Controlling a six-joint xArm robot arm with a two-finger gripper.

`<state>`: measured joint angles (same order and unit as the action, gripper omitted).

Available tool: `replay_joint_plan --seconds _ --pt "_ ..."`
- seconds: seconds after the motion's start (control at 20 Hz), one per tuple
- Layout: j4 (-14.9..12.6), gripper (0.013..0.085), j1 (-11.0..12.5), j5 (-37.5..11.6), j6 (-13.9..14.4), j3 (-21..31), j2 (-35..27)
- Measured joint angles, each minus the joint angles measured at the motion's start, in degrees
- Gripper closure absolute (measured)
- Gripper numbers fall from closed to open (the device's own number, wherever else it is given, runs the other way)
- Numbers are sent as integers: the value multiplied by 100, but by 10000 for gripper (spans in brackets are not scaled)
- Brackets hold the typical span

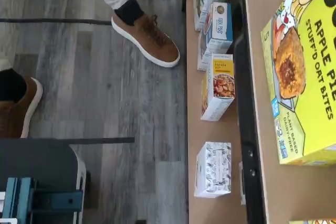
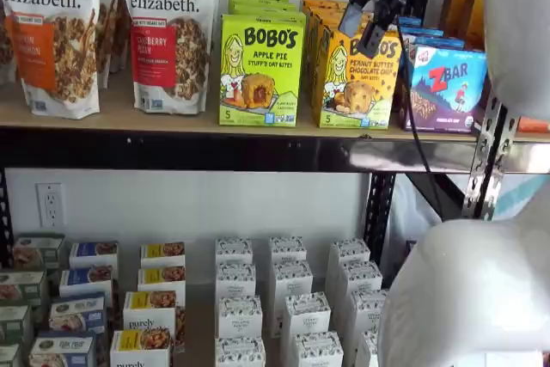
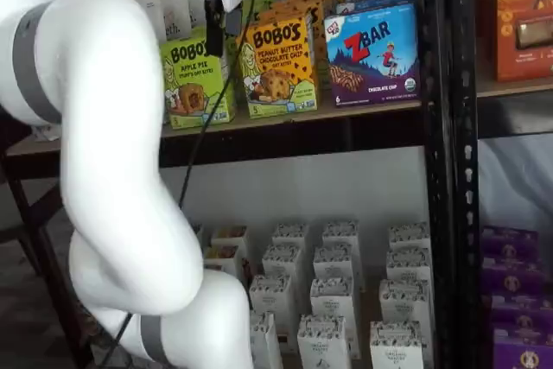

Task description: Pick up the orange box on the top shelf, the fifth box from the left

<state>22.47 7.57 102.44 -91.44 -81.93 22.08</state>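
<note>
The orange box (image 2: pixel 354 83) (image 3: pixel 278 66), a yellow-orange Bobo's Peanut Butter Chocolate Chip carton, stands upright at the front of the top shelf (image 2: pixel 258 152) (image 3: pixel 285 131), with more cartons of its kind behind it. My gripper (image 2: pixel 363 27) hangs in front of the carton's upper edge. Its two black fingers are spread with a plain gap, open and holding nothing. From the side, both fingers show, just left of the carton. The wrist view has the shelf board (image 1: pixel 294 192) but no fingers.
A lime-green Apple Pie box (image 2: pixel 260 70) (image 1: pixel 304 77) stands left of the orange box and a blue ZBar box (image 2: pixel 445 88) (image 3: pixel 371 54) right of it. Granola bags (image 2: pixel 168 36) stand further left. Small cartons (image 2: pixel 288 298) fill the lower level. A person's brown shoes (image 1: pixel 149 38) are on the floor.
</note>
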Motion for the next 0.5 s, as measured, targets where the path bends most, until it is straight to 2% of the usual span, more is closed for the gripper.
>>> replay_joint_plan --seconds 0.15,0.5 --pt "-182 130 -127 -567 30 353 268" --pt "-163 130 -165 -761 49 508 340"
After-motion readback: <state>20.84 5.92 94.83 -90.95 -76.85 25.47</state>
